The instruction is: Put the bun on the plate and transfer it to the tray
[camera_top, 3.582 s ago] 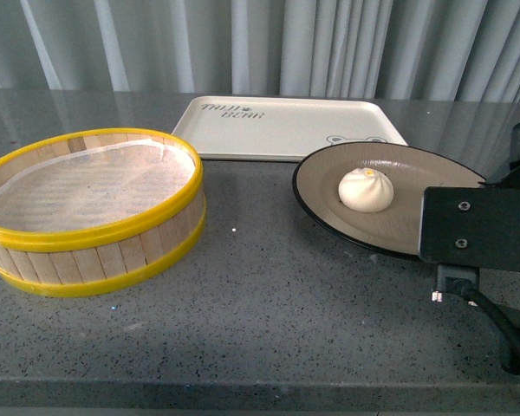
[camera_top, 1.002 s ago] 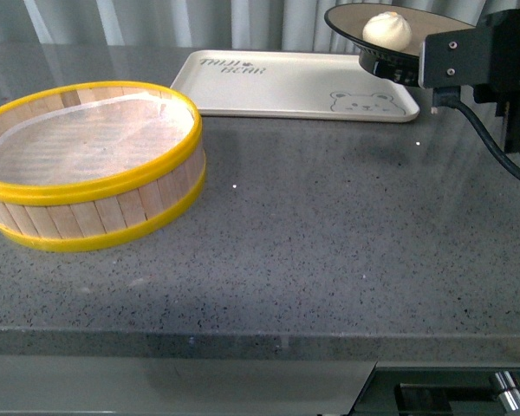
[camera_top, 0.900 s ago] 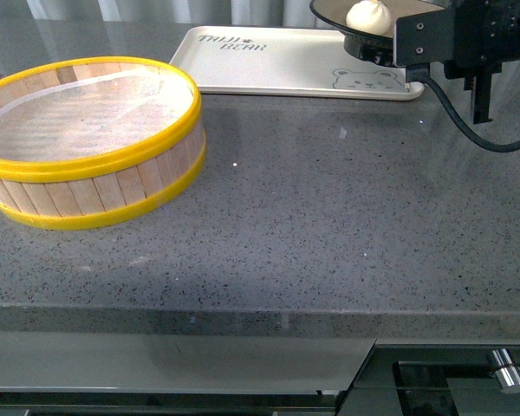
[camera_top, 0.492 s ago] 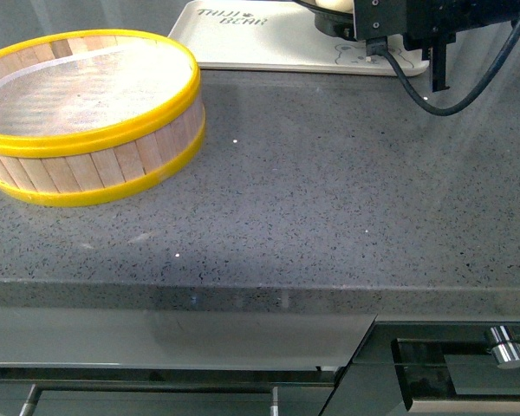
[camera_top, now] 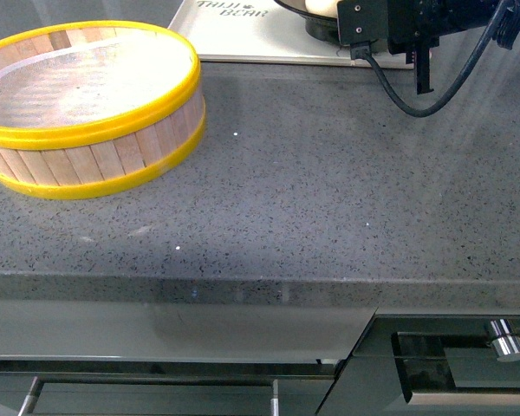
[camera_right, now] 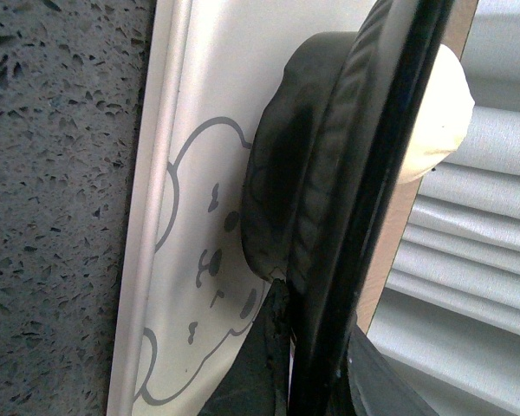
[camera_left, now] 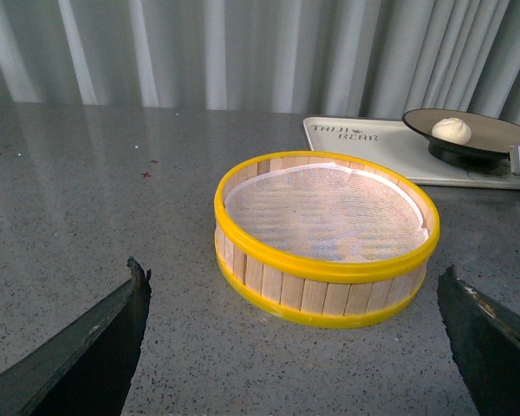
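grey table (camera_top: 312, 191): bun (camera_left: 451, 130) on plate (camera_left: 494, 137), set on far-right tray (camera_left: 364, 143); right gripper (camera_right: 308, 347) jaws grip its rim, left gripper (camera_left: 295, 347) jaws open; release remains.

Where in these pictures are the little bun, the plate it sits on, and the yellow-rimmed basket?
bun (camera_left: 451, 130), left wrist view, on its rounded top.
plate (camera_left: 494, 133), left wrist view, on its beige inside.
basket (camera_top: 113, 160), front view, on its wooden side wall.
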Motion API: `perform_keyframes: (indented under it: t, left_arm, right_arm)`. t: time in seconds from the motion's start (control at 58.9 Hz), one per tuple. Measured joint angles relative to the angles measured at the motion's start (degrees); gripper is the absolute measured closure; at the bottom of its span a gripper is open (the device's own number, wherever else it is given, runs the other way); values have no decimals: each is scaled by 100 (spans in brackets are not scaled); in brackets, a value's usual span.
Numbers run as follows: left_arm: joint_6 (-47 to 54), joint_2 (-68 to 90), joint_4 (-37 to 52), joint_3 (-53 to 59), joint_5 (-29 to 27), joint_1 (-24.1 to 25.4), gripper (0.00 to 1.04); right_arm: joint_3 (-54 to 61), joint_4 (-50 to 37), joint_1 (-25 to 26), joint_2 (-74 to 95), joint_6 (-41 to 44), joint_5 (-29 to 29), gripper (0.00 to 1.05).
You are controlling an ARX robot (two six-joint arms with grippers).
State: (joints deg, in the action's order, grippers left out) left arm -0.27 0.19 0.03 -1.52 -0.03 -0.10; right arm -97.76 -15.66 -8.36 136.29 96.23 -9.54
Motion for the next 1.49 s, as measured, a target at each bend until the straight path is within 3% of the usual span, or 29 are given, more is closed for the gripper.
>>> perform_keyframes:
  t: [0.34,0.594,0.781,1.002,1.154,1.256,1.324,1.494]
  left_arm:
    - [0,0,0,0,0,0,7]
    - [0,0,0,0,0,0,7]
    - [0,0,0,0,0,0,7]
    - [0,0,0,0,0,0,7]
    - [0,-7,0,0,4,0,7]
    - [0,-2,0,0,2,0,7]
    - [0,0,0,0,-17,0,7]
    - [0,0,0,0,2,0,7]
  right_arm:
    - [262,35,-35,-254,-122,61,48]
    - [1145,-249,-142,-1082,-739,70,6]
    - [2411,-474,-374,-2347,-2122,363,8]
    - [4181,-457,-501,-4369,-5362,960,8]
    - [4374,-538,-457,-4730,-6664,1104,9]
    - [5187,-2262,-426,-4743,-8072,2074,26]
    - [5834,-2981,-330,-4957,-8804,2048,38]
    - [6854,-3453,-72,-5727,-9392,1853,67]
